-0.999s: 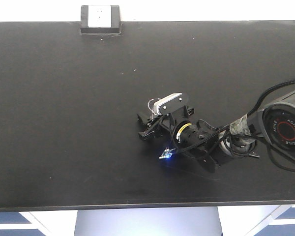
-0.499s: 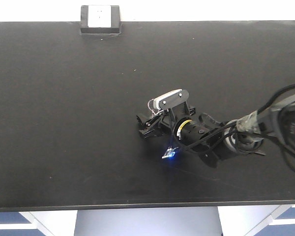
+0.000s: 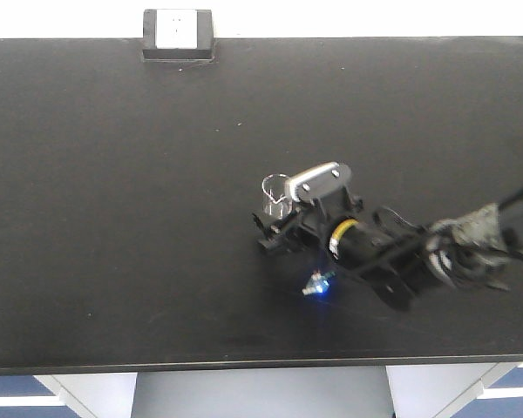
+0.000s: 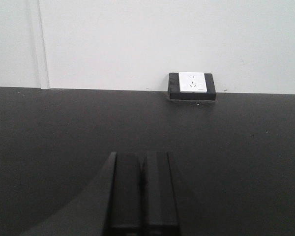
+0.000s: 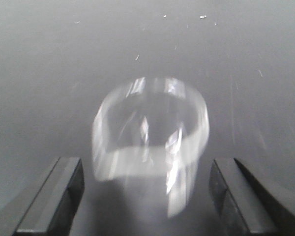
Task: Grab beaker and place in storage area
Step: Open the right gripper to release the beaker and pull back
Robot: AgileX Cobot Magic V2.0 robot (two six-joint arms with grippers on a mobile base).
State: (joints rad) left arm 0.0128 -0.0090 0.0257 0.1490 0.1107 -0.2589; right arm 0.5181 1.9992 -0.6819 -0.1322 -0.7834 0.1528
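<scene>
Right gripper (image 5: 146, 196) spread wide, its fingers clear of the beaker (image 5: 150, 132) on either side.

The glass stands upright on the bench top (image 3: 113, 218), right of frame centre in the front view, just beyond the fingertips. Left gripper (image 4: 142, 189) is pressed together, low in its own view, facing the socket box (image 4: 192, 85) at the rear edge.

My black right arm (image 3: 392, 261): yellow ring at wrist, grey-white oblong camera housing on top, blue LED underneath, black cables, grey wrap further back. My right gripper (image 5: 147, 196) fingers matte black, blocky. Left gripper (image 4: 141, 191) fingers black, rectangular.
</scene>
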